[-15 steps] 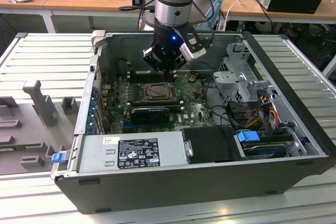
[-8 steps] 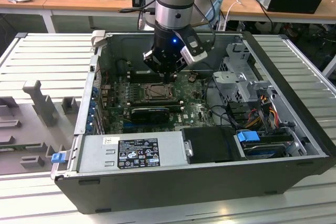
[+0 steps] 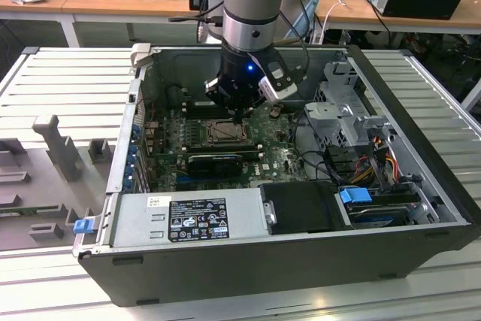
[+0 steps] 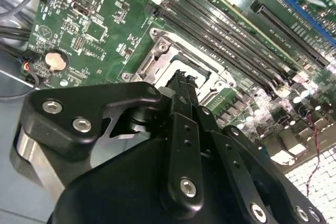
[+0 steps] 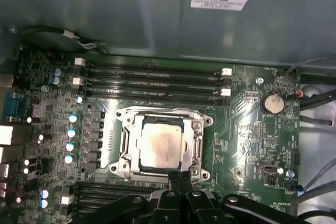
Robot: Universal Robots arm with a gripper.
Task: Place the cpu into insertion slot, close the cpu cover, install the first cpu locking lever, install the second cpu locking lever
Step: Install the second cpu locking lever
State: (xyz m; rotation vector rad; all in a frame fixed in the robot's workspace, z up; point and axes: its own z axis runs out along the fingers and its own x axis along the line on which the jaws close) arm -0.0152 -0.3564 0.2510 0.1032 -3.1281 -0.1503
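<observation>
The pale silvery-beige square cpu [image 5: 161,144] lies flat in the black insertion slot [image 5: 132,165], framed by the thin silvery metal cpu cover [image 5: 125,142], mid green motherboard [image 5: 252,140]. The black tool [image 5: 180,181] hangs clenched, empty, at the socket's edge; drifting sideways, it might scrape the frame.

The exterior view looks down at an angle from outside the open case [image 3: 301,261], taking in the lower arm [image 3: 252,5] and much of the board [image 3: 278,159]. The first wrist view faces almost straight down, close over the socket [image 5: 160,142]. The second wrist view sits lower, looking obliquely past the gripper [image 4: 181,85] across the board. Both wrist views share the socket [image 4: 184,66] and memory slots [image 5: 152,82].
</observation>
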